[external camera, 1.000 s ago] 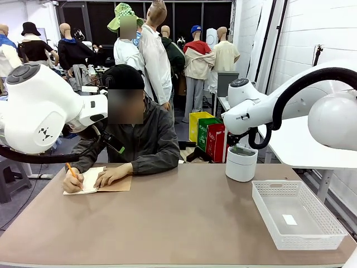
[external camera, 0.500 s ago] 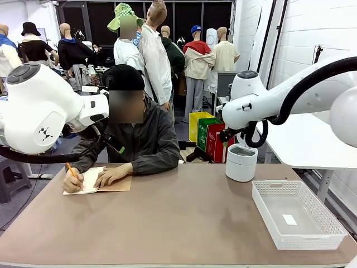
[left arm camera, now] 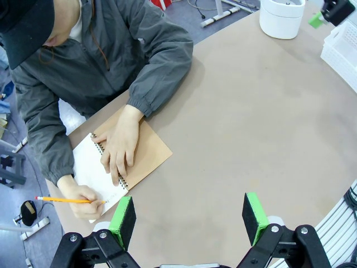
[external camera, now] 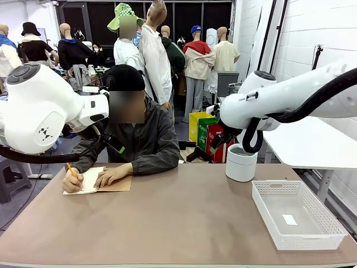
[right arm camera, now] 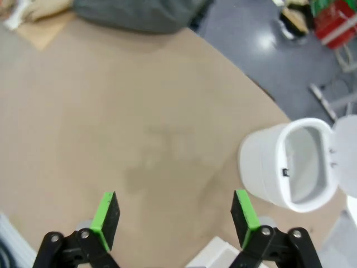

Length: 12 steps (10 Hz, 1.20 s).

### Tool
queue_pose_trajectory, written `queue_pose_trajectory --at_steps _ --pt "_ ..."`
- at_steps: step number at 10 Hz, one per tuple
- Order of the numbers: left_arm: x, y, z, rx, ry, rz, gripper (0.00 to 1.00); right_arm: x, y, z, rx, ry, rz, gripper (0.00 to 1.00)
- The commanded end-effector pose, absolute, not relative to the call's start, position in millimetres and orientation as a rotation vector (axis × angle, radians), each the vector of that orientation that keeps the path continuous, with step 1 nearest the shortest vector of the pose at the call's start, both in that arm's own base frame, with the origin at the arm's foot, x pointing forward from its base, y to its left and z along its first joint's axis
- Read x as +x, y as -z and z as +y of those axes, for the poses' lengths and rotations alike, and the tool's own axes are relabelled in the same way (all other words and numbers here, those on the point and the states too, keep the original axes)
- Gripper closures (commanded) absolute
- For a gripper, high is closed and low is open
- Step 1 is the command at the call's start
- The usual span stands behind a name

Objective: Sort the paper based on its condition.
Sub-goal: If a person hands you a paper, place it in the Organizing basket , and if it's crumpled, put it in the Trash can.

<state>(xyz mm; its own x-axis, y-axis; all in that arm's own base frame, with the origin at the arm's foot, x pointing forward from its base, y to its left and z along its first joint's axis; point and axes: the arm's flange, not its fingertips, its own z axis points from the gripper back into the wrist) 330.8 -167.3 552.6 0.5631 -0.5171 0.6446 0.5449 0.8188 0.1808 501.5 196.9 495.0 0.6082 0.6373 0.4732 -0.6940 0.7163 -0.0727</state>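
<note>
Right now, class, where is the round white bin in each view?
Front view: the bin right of centre, at the far edge of the table.
Left wrist view: the bin at the top edge, right of centre.
Right wrist view: the bin at the right, seen from above.
Shared landmark: the tan table under it.

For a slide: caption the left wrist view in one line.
Open left gripper hovers over the table while a person writes in a spiral notebook.
</note>
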Motion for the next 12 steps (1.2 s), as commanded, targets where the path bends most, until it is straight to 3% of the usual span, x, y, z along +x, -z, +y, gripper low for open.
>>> queue_pose_trajectory --at_steps 1,4,9,12 --pt "331 -552 -166 -0.037 0.622 -0.746 0.0 478 -493 177 0.21 -0.898 -0.501 0.0" --pt "331 -552 -166 -0.037 0.622 -0.746 0.0 476 -493 171 0.232 -1.023 -0.487 0.0" --pt "331 -552 -166 -0.037 0.622 -0.746 0.0 473 -498 188 0.223 -0.971 -0.492 0.0" --pt "331 -552 -166 -0.037 0.622 -0.746 0.0 444 -534 205 0.322 -1.007 -0.538 0.0"
